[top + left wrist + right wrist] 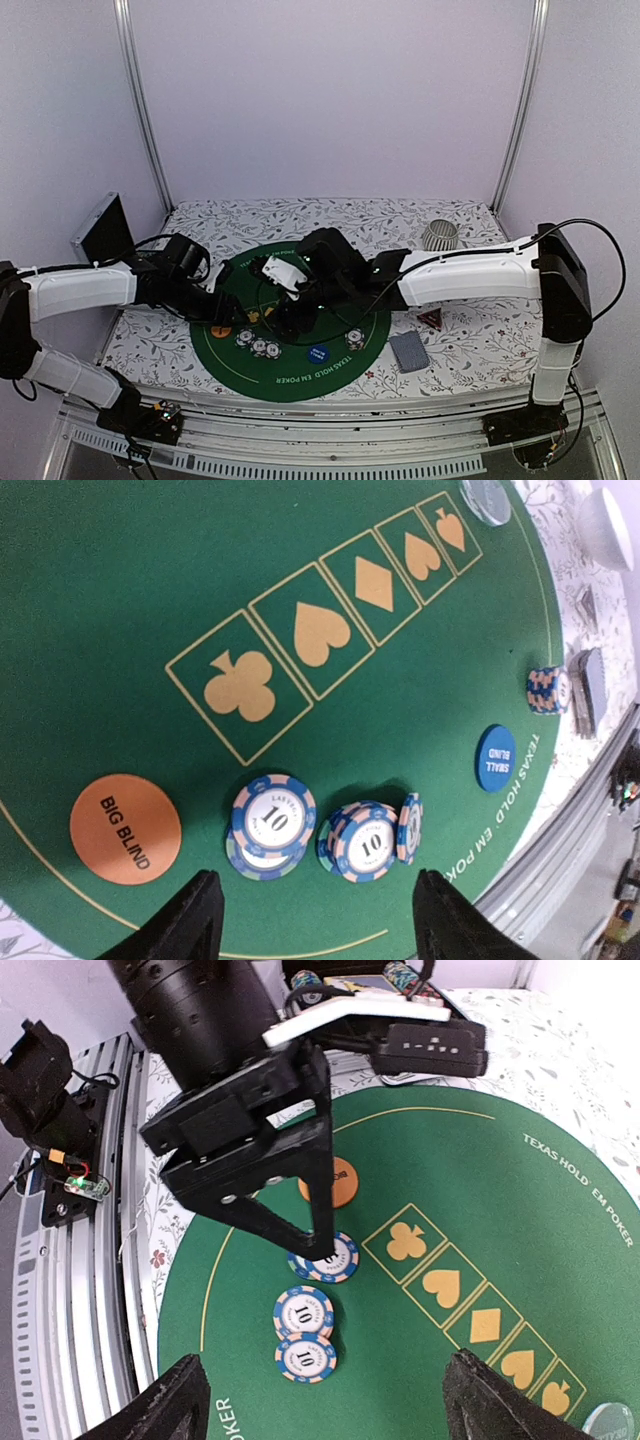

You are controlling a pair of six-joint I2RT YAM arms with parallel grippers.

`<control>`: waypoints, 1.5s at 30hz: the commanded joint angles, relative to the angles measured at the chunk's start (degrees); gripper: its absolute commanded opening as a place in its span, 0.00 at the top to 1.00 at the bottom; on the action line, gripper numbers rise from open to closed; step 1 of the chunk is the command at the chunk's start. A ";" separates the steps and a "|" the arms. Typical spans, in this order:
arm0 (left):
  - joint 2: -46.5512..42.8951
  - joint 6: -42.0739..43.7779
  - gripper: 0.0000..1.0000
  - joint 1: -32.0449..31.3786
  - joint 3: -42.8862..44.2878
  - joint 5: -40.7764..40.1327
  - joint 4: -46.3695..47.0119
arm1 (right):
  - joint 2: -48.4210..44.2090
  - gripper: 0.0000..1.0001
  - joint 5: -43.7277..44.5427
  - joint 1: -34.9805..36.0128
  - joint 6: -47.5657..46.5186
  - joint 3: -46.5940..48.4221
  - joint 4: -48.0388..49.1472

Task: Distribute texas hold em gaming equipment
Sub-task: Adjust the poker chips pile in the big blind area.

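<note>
The left hand (315, 880) was open, its two fingers well apart and gripping nothing, low over the striped poker chips (272, 820) on the green mat (100, 630). In the right wrist view its fingertips came down at the nearest stack, but I cannot tell if they touched it. Just beside it was a second stack (365, 840), with one chip leaning on its edge. The orange button (125, 828) lay near these chips and the blue button (495, 758) farther off. The right hand (325, 1360) was also wide open and hovered above the mat. The playing cards (408, 350) and the triangle marker (430, 318) lay on the counter (470, 345), outside the mat.
</note>
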 commanded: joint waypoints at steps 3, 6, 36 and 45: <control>0.85 8.47 0.30 -8.83 5.27 -3.80 -2.87 | -5.29 0.18 -3.69 -3.11 8.28 -7.30 3.13; 2.14 12.82 0.26 -15.06 7.54 -6.36 -2.22 | -9.31 0.18 -2.61 -4.32 10.39 -11.09 4.28; 32.55 35.27 0.46 -30.75 27.93 -31.54 -23.22 | -33.12 0.17 5.52 -12.52 13.39 -30.85 4.01; 33.04 34.63 0.58 -30.87 28.21 -29.48 -22.46 | -34.10 0.17 5.13 -12.58 13.29 -30.98 3.59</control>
